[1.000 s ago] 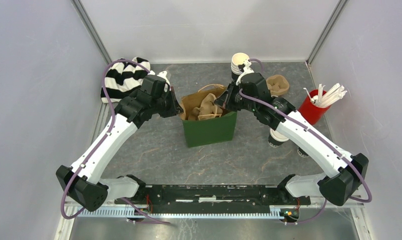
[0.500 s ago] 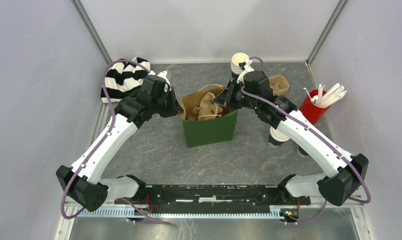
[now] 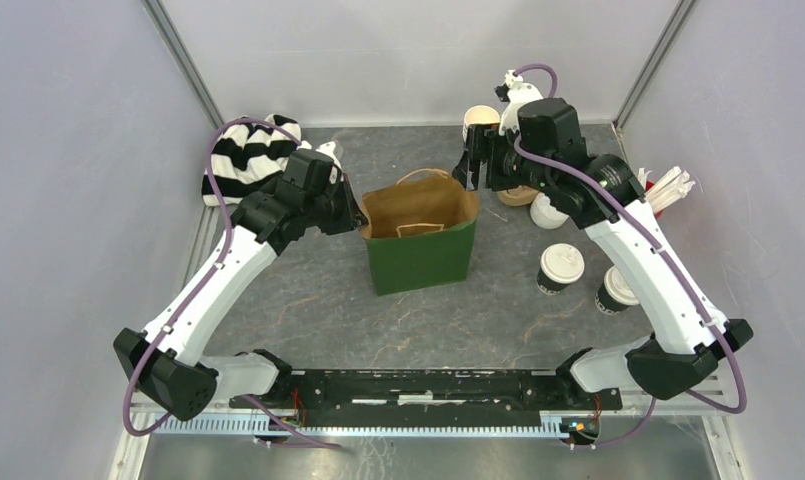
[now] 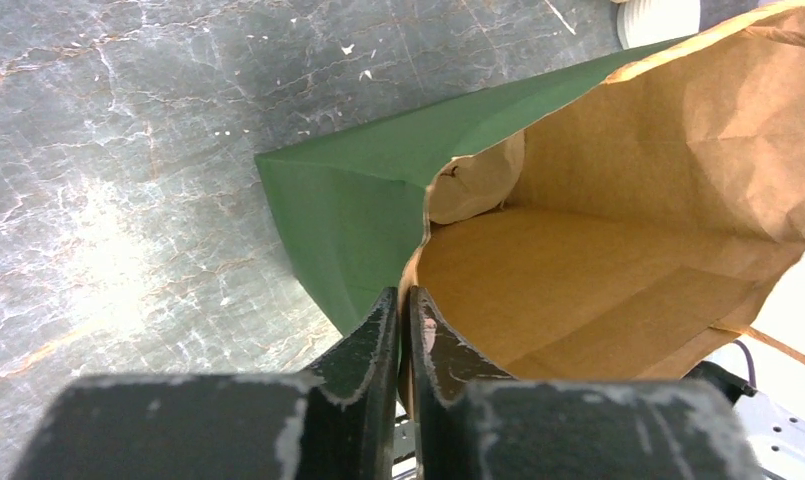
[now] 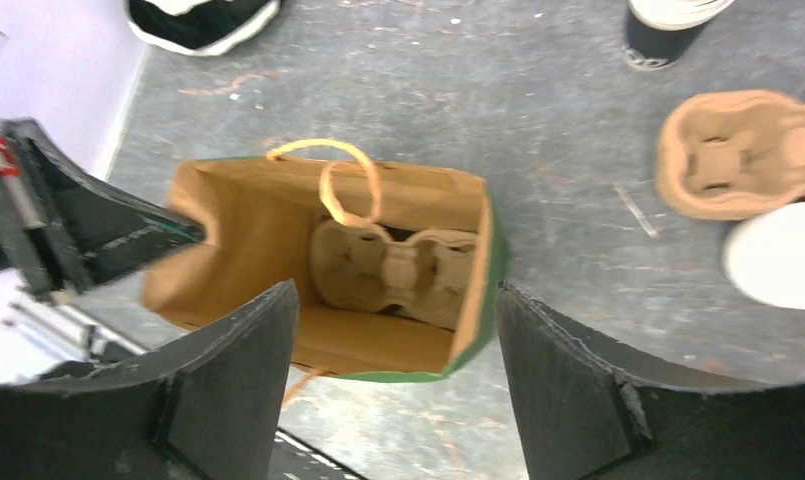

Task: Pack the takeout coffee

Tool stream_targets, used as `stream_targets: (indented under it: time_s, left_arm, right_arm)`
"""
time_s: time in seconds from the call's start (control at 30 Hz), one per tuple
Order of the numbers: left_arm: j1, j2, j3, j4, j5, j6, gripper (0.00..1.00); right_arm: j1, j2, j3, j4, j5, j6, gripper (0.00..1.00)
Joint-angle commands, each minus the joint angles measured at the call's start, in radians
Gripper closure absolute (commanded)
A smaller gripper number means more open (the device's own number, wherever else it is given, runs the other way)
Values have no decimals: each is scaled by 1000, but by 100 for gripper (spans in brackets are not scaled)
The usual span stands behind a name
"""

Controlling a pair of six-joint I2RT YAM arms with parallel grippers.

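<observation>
Your left pincer (image 4: pixel 405 300) is clenching the rim of the green bag (image 3: pixel 421 258); your right pincer (image 5: pixel 396 292) is hanging released above it. Two lidded coffee cups (image 3: pixel 560 268) (image 3: pixel 616 290) are standing on the surface (image 3: pixel 308 300), right of the bag.

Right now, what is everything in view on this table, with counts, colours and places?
paper bag: one, green outside, brown inside, open, table centre
pulp cup carriers: two, tan, one inside the bag, one on the table back right of it
lidded coffee cups: two, dark with white lids, near right
stacked cups: one stack, cream inside, back edge
round lids: one stack, white, beside the table carrier
stirrers: several, white, far right
cloth: one, black-and-white striped, back left
left gripper: one, black, shut on the bag's rim
right gripper: one, black, open above the bag's far side
</observation>
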Motion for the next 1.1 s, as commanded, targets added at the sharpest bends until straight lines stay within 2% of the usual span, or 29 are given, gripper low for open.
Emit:
stream_targets:
  time_s: [0.0, 0.2, 0.3, 0.37, 0.43, 0.47, 0.57, 0.6, 0.8, 0.93, 1.07]
  left_arm:
    - [2, 26, 69, -32, -34, 58, 82]
    - [3, 76, 118, -61, -51, 66, 71]
    - [2, 97, 134, -71, -55, 73, 76]
    - [3, 106, 141, -77, -55, 80, 84]
    - [3, 113, 160, -85, -91, 89, 93]
    - [3, 116, 174, -89, -97, 92, 97]
    - [3, 122, 238, -120, -101, 93, 98]
    - [3, 120, 263, -125, -101, 92, 98]
    - [3, 95, 379, -183, -93, 74, 98]
    - [3, 90, 466, -225, -93, 52, 98]
    - [2, 77, 484, -235, -98, 16, 98]
  right_arm:
    - [0, 60, 44, -113, 84, -175, 19]
    - [11, 151, 65, -154, 138, -213, 18]
    - [32, 160, 22, -123, 152, -229, 25]
    - [47, 169, -5, -93, 150, -224, 35]
    - [66, 181, -27, -69, 155, -220, 51]
    - [73, 186, -20, -71, 165, -216, 63]
    - [87, 186, 50, -109, 199, -205, 97]
    - [90, 180, 69, -118, 199, -202, 100]
    - [90, 82, 83, -76, 142, -128, 100]
    - [90, 71, 154, -116, 124, -85, 100]
    - [89, 61, 134, -118, 120, -54, 100]
